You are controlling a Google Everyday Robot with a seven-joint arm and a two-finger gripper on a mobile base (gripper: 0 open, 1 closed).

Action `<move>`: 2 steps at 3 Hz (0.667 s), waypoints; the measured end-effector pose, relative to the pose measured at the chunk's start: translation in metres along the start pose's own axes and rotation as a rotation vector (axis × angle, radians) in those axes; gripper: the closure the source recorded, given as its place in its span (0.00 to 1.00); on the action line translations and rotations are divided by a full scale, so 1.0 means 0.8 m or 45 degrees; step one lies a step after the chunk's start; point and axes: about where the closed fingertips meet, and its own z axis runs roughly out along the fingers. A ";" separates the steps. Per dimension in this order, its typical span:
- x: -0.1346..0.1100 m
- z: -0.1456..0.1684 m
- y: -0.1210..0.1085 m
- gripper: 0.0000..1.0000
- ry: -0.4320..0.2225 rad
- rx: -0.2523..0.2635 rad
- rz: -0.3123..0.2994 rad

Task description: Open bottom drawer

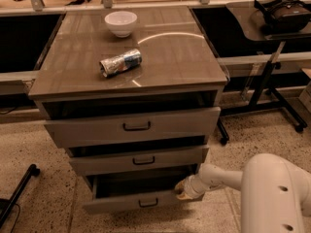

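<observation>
The bottom drawer point(131, 202) is the lowest of three grey-beige drawers, with a small dark bar handle point(147, 203). It stands pulled out, and its grey inside shows behind the front. My gripper point(183, 190) is at the drawer's right end, against the top edge of its front, on the end of my white arm point(272, 193) that reaches in from the lower right. The middle drawer point(141, 160) and the top drawer point(133, 126) stand slightly out.
On the cabinet top point(184, 62) lie a crushed can point(120, 62) and a white bowl point(121, 23). A side table with a headset point(284, 13) stands at the right. A dark stand leg point(19, 191) lies on the floor at the left.
</observation>
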 end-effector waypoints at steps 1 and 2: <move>-0.013 -0.025 0.031 0.95 -0.075 0.007 -0.036; -0.014 -0.025 0.034 1.00 -0.075 0.007 -0.036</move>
